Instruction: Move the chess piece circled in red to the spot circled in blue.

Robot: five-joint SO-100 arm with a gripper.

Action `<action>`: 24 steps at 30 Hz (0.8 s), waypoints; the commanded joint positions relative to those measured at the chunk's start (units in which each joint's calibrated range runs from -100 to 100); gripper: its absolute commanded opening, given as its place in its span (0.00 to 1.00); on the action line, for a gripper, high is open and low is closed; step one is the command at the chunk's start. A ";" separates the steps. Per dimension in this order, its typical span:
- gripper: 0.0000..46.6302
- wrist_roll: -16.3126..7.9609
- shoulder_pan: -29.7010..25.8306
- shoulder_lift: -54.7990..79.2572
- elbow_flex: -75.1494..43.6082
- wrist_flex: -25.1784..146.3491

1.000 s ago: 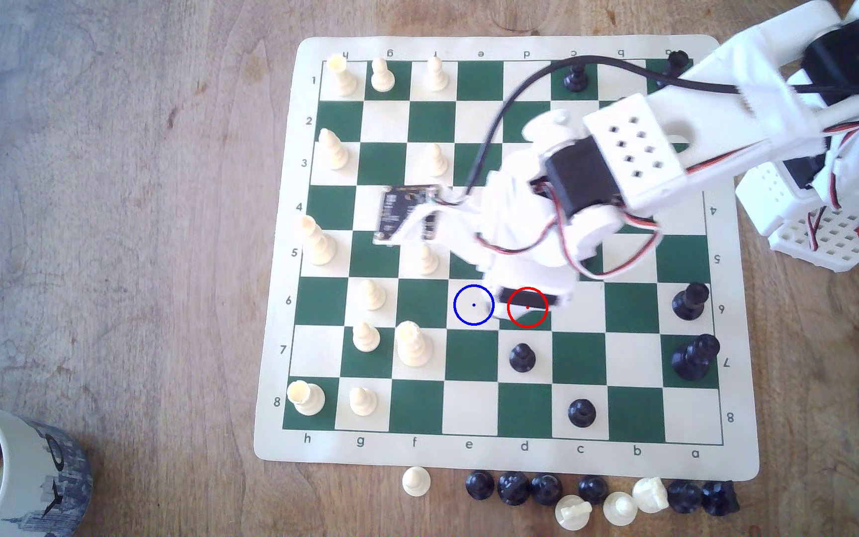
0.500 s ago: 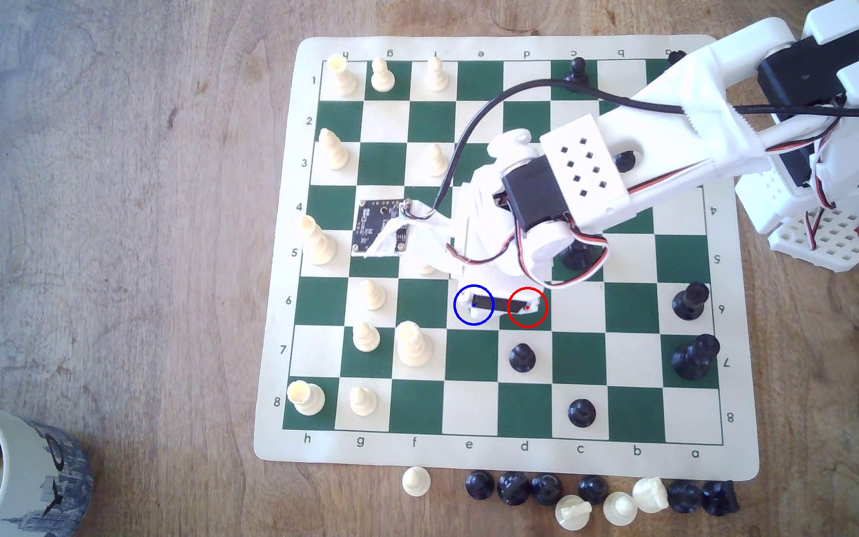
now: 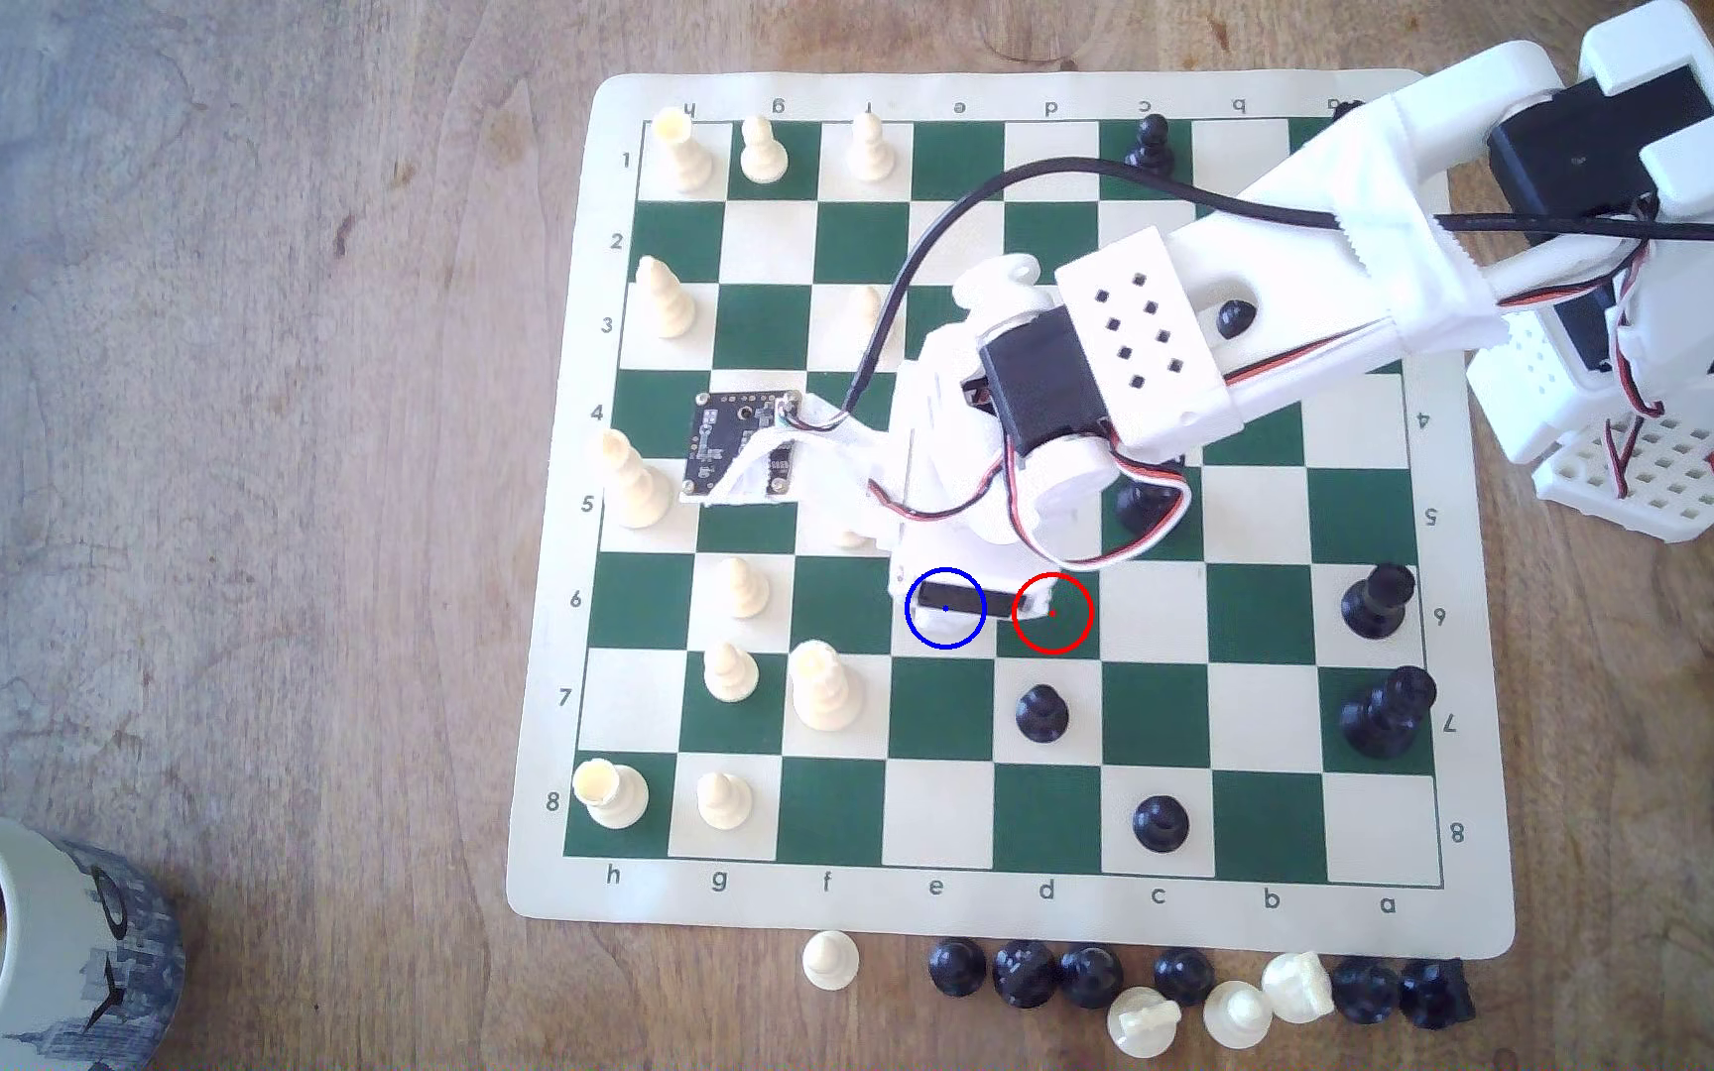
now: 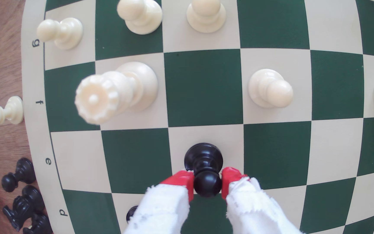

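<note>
Pawn (image 4: 205,167), small, glossy and black, pinched at its ball head between the gripper's (image 4: 206,180) two red fingertips (image 4: 179,180); the jaws are closed on it. In the wrist view its flared base sits over a cream square, with a dark green square at 12 o'clock and a cream pawn (image 4: 270,88) at about 2 o'clock. In the exterior view the gripper (image 3: 982,602) covers the blue-ringed spot (image 3: 946,630), hiding the pawn; the red ring (image 3: 1074,633) lies at 3 o'clock of it. The base touches the chess board (image 3: 1049,917). Handling, as judged: light, rigid and slippery; the narrow neck below the head offers the surest hold, since the smooth ball may squirt out.
</note>
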 commanded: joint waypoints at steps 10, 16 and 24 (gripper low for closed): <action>0.33 0.24 0.65 0.03 -4.38 -1.18; 0.41 0.39 0.73 -6.68 1.15 -0.69; 0.40 0.39 1.82 -21.45 14.11 -1.02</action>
